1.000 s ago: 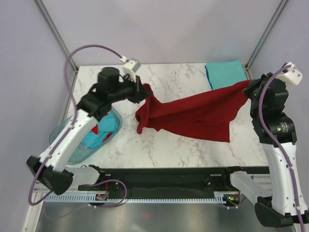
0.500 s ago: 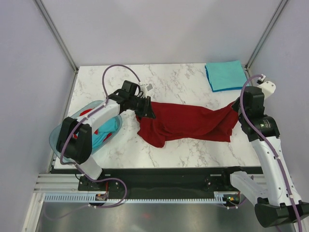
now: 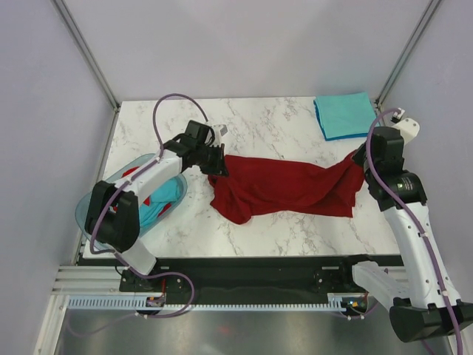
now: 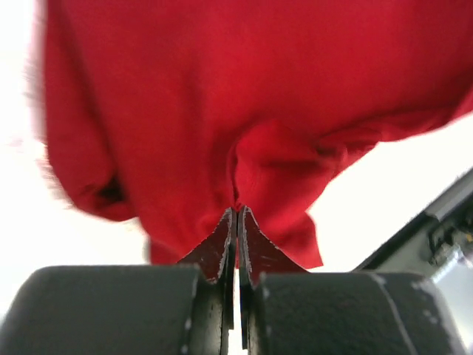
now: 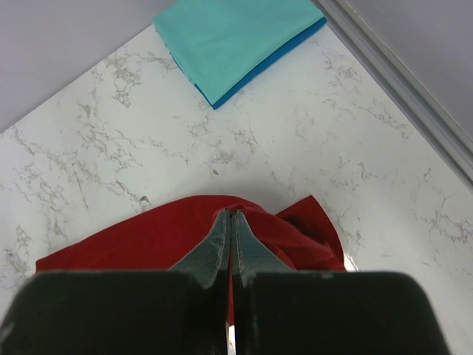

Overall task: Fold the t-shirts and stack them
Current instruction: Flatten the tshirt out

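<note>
The left gripper (image 4: 238,216) and right gripper (image 5: 230,216) had come down since a second before, each pinched shut on one end of the red shirt (image 3: 284,188). It now lay bunched across mid-table instead of hanging, so spreading it flat seemed next. Farther back sat the folded teal shirt (image 3: 345,115).

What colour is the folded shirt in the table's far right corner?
Plain teal, no pattern; the folded t-shirt shows best in the right wrist view.

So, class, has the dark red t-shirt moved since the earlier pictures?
Yes. The dark red t-shirt has come down toward the near edge, away from the folded teal t-shirt.
</note>
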Robot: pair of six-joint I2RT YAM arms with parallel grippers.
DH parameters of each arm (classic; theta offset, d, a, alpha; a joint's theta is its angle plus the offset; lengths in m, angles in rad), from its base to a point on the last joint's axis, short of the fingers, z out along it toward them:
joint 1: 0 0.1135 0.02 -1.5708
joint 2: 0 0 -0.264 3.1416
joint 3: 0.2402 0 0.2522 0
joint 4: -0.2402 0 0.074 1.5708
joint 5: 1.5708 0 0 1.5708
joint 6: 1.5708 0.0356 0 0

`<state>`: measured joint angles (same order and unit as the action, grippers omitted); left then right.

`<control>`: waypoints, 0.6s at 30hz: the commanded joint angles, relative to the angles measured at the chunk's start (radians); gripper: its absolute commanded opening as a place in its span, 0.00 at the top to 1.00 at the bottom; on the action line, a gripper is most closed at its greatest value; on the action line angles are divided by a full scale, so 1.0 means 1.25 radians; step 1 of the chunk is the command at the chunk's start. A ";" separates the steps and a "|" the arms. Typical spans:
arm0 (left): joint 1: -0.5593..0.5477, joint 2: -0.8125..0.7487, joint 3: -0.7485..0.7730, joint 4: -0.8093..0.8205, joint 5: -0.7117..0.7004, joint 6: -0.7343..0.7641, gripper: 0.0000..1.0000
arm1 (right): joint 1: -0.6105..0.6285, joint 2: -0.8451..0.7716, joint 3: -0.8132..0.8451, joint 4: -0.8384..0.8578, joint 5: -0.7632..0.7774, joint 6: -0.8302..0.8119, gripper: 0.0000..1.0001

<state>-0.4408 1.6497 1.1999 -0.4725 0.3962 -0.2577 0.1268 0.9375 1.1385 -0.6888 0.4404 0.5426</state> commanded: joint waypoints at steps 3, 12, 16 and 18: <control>0.009 -0.175 0.172 -0.018 -0.171 0.077 0.98 | -0.003 0.071 0.192 0.081 -0.010 0.014 1.00; 0.048 -0.237 0.563 -0.017 -0.177 0.137 0.98 | -0.005 0.170 0.541 0.139 0.048 -0.040 1.00; 0.048 -0.294 0.635 -0.011 -0.164 0.124 0.98 | -0.003 0.092 0.579 0.142 0.084 -0.033 1.00; 0.048 -0.354 0.615 -0.010 -0.143 0.103 0.98 | -0.003 0.022 0.561 0.142 0.096 -0.017 1.00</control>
<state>-0.3786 1.2736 1.9705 -0.4862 0.2028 -0.1478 0.1268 1.0828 1.8175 -0.5503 0.4980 0.5156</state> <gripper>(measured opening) 0.029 0.009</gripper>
